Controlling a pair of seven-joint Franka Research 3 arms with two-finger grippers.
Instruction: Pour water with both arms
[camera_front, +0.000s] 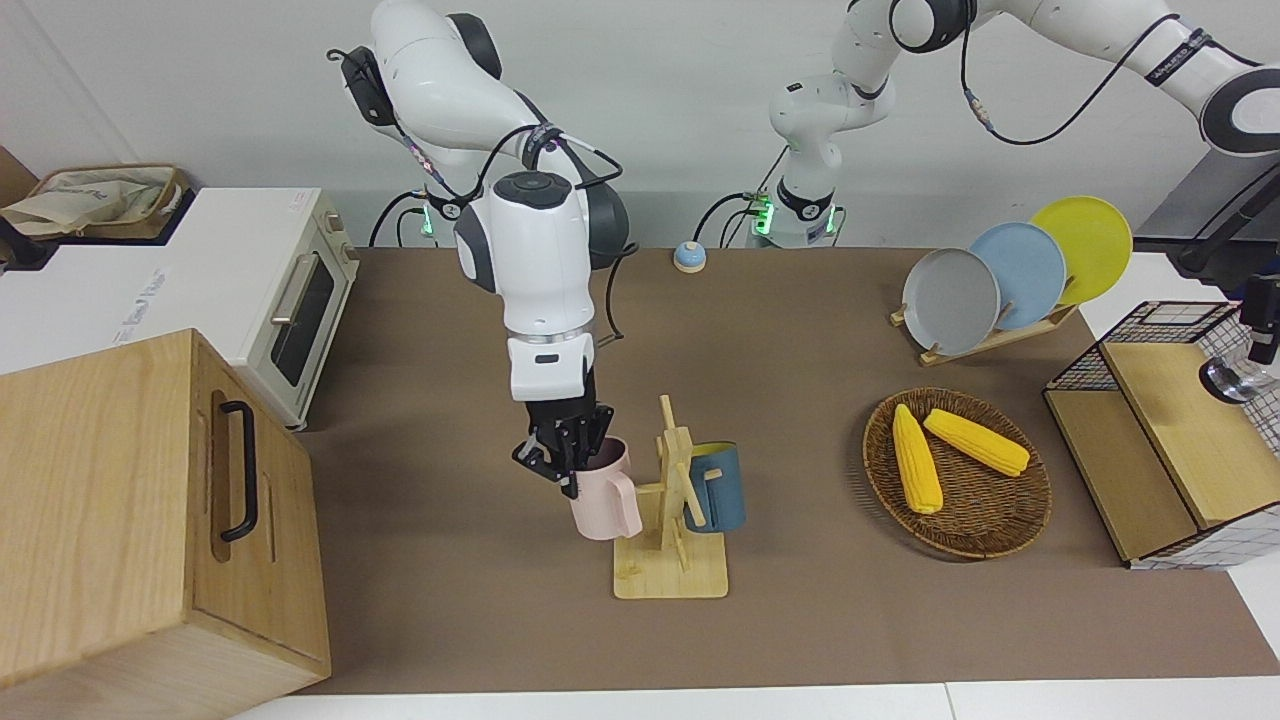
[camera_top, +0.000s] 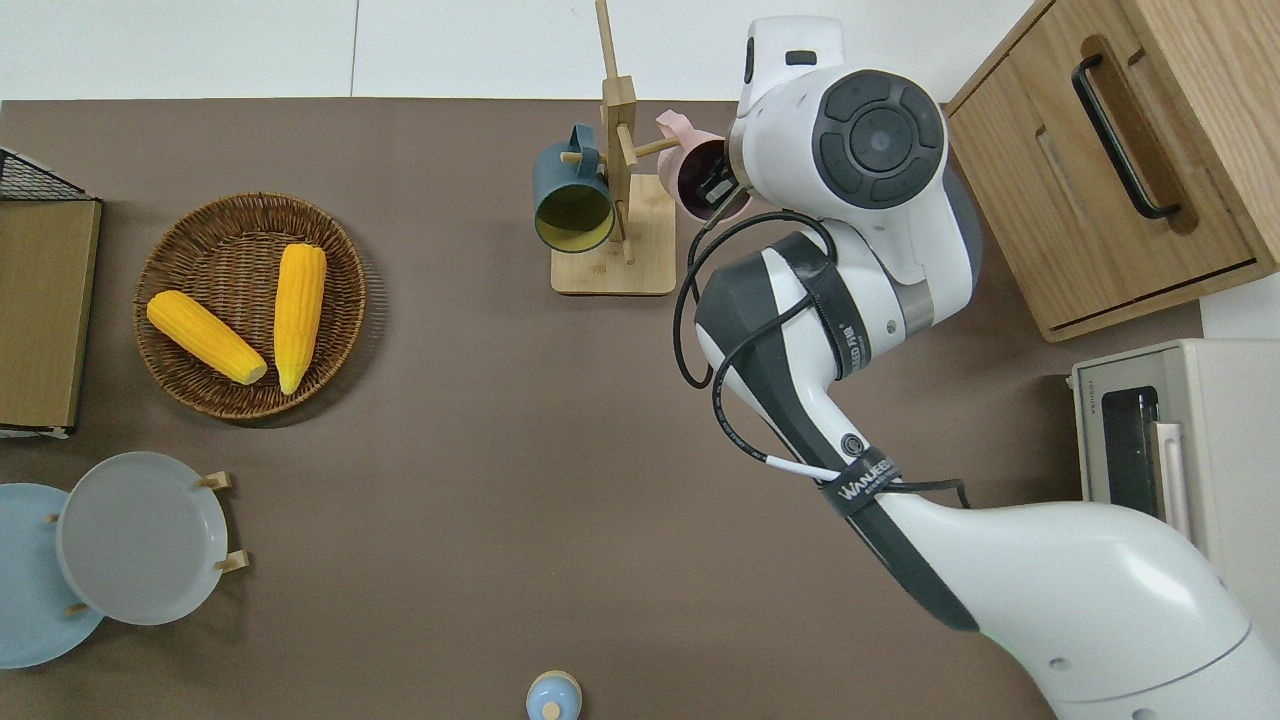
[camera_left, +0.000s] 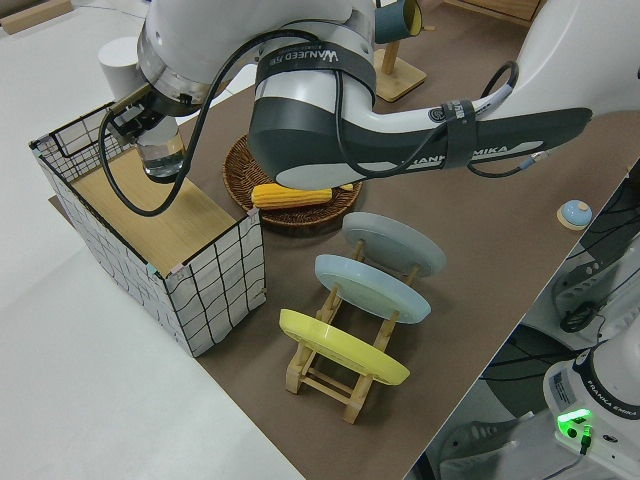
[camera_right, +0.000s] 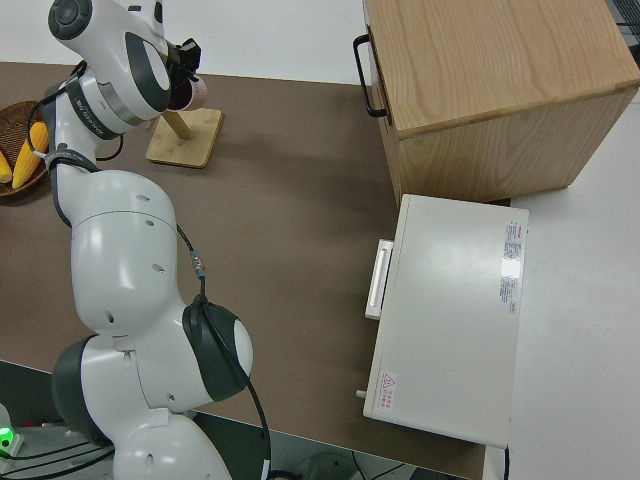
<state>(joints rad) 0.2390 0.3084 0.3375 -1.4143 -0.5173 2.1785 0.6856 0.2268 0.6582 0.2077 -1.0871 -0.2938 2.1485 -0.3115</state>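
Fingers of the right gripper (camera_front: 562, 452) seemingly pinch the smooth pink mug (camera_front: 604, 495) rim

Right pincer (camera_front: 572, 452) fingertips hidden inside pink mug (camera_front: 605, 492); blue plate (camera_top: 25, 590) cut off.

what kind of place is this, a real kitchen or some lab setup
Most likely a robot lab staged as a kitchen. Two white arms are mounted at a brown-covered table set with kitchen props: a toaster oven, a plate rack, a mug tree and a basket of corn.
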